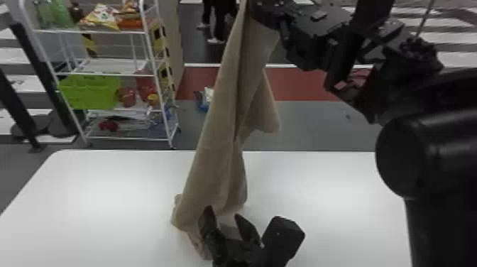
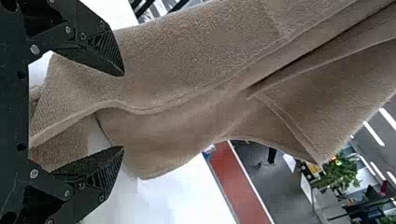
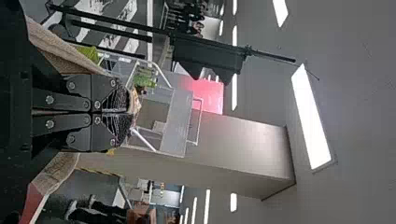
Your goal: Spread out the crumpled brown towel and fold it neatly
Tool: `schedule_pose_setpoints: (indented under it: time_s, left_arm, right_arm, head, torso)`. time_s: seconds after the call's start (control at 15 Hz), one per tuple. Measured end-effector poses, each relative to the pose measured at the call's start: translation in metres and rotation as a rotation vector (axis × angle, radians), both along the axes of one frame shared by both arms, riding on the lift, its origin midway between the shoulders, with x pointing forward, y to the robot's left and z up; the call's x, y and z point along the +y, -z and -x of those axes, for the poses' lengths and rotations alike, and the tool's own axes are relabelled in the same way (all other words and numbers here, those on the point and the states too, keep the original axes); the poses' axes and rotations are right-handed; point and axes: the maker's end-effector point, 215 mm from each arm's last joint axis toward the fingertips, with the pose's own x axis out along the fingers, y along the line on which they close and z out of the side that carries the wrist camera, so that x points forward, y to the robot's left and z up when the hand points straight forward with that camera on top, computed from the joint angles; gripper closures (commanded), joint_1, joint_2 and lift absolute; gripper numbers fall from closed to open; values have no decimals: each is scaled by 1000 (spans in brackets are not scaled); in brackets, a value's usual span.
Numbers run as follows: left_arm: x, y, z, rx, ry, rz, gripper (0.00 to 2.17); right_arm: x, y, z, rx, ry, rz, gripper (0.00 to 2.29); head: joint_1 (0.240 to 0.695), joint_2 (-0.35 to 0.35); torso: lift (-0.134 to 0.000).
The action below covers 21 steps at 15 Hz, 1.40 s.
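Right fingers [image 1: 261, 12] around obscured towel [image 1: 220, 156] top

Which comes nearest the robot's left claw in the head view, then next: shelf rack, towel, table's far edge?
1. Towel: right by the left gripper.
2. Table's far edge: ahead, beyond the gripper.
3. Shelf rack: past the table, leftward.
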Motion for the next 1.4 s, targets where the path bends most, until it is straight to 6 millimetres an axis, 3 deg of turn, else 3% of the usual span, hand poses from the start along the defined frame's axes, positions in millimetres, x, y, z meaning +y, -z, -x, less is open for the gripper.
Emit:
schedule_pose_setpoints:
  time_s: [0.2, 0.33, 0.53, 0.73, 0.87, 1.0, 1.2, 1.4]
  left_arm:
    - [15, 15, -5, 27, -19, -14, 1426]
    - [30, 21, -7, 37, -49, -14, 1652]
    - [54, 22, -2, 50, -88, 32, 1652]
    - [111, -3, 16, 30, -125, 82, 1649]
    - [157, -24, 27, 16, -134, 113, 1649]
    - [196, -49, 29, -11, -147, 131, 1646]
    - [238, -74, 17, -8, -180, 122, 1646]
    - [260, -99, -9, 14, -225, 109, 1646]
  right_arm:
    - [2, 0, 2, 2, -6, -1, 1501]
    - [2, 0, 5, 2, -10, -5, 1501]
    - [-1, -3, 8, 0, -13, -18, 1501]
    - [-13, 1, 15, 10, -4, -34, 1501]
    - [-35, 9, 14, 32, 20, -60, 1501]
    - [-70, 29, 11, 67, 56, -68, 1501]
    - [-117, 52, 12, 76, 121, -56, 1501]
    - [-143, 65, 13, 86, 157, -33, 1501]
  head:
    - [598, 41]
    - [601, 53]
    - [605, 78]
    - [600, 134]
    - [594, 161]
    - [588, 171]
    - [584, 163]
    - [560, 153]
  torso:
    - [-122]
    - [-122]
    - [-122]
    - [-122]
    - [-122]
    - [-122]
    - [-122]
    - [-122]
